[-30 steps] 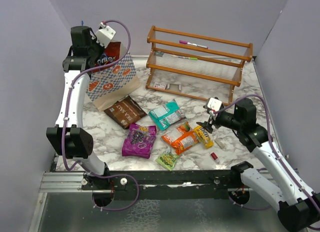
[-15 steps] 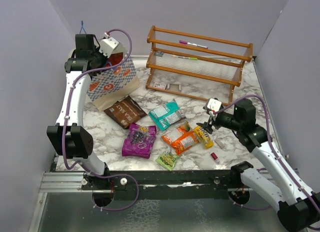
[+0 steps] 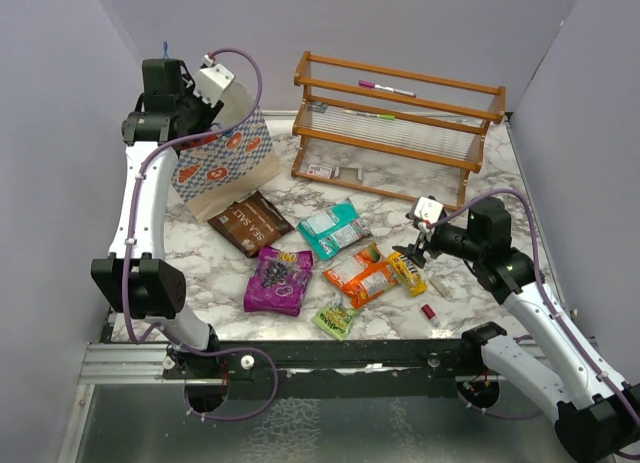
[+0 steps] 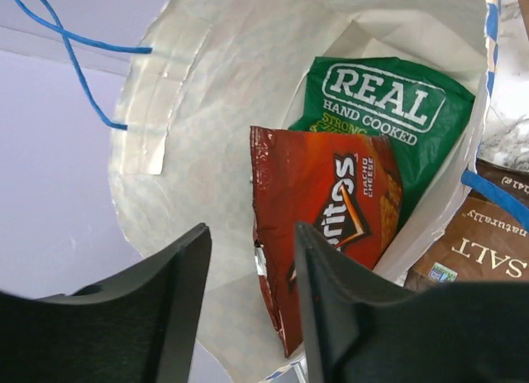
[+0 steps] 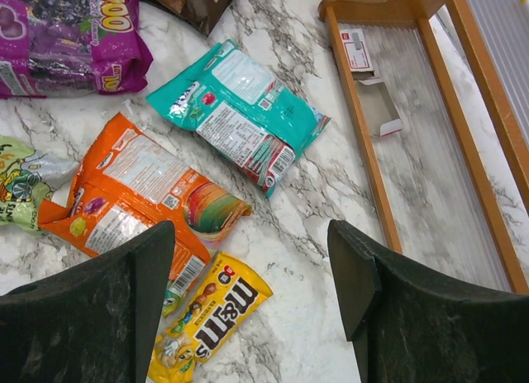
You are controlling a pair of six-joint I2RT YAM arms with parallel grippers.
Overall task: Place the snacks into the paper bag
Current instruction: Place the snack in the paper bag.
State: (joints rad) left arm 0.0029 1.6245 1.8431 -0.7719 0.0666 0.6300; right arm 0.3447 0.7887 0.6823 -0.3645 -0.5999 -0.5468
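Just dropped the red crinkly packet (image 4: pixel 322 201) into the blue-and-white checked paper bag (image 3: pixel 215 173).

Parted the left tool (image 4: pixel 250 242) over the bag's mouth a moment ago, having held the packet clamped there; now lying loose inside the bag against the large green multipack (image 4: pixel 388 110). Counts as two snacks bagged, six left on the marble table (image 3: pixel 290 198) in front of the bag: brown packet (image 3: pixel 250 223), teal packet (image 3: pixel 333 228), purple packet (image 3: pixel 279 280), orange packet (image 3: pixel 360 275), yellow packet (image 5: pixel 211 317), small light-green packet (image 3: pixel 335 318). Holding the right tool (image 5: pixel 250 234) spread and empty, well right of the bag, over the yellow packet; probably the next pick.
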